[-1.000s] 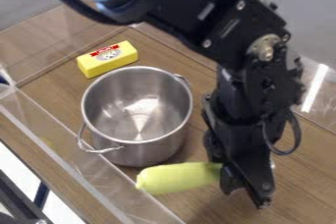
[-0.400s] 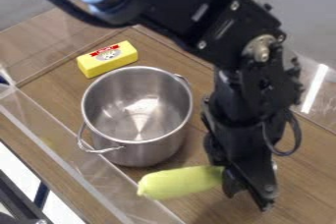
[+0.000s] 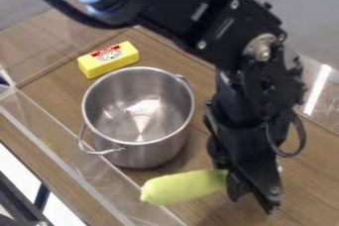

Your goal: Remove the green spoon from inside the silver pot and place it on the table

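One claw (image 3: 233, 182) is closed on one green spoon (image 3: 184, 185), near the worktop's (image 3: 212, 213) clear-walled edge. One silver pot (image 3: 138, 117) and one yellow block (image 3: 107, 59) sit on the worktop.

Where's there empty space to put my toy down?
Bare wood shows right of the black gripper, and between the yellow block and clear wall. It's crowded where the green spoon nears the silver pot.

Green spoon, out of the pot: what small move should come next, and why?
Probably lower the spoon slightly, then open the jaws: they look shut on its end, and it is already outside the pot, beside it over the table. Whether it touches the wood is unclear, so go gently.
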`<state>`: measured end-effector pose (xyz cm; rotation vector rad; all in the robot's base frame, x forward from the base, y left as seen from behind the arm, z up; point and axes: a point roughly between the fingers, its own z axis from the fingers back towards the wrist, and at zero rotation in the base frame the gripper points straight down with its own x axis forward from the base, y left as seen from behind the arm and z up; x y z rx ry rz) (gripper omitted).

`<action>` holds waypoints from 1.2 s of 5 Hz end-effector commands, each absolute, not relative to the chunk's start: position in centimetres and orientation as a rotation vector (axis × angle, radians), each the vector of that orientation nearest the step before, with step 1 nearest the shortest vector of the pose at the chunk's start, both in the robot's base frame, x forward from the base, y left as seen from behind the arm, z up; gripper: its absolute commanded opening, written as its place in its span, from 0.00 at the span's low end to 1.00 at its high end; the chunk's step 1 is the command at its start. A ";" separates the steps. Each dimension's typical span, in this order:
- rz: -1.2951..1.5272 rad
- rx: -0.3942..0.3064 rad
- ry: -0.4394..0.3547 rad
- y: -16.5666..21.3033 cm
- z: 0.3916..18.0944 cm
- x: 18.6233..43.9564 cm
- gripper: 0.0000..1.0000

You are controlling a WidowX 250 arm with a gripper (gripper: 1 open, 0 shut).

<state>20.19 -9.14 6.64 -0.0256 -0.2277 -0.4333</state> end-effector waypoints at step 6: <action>-0.347 -0.097 -0.259 -8.8 6.6 21.0 1.00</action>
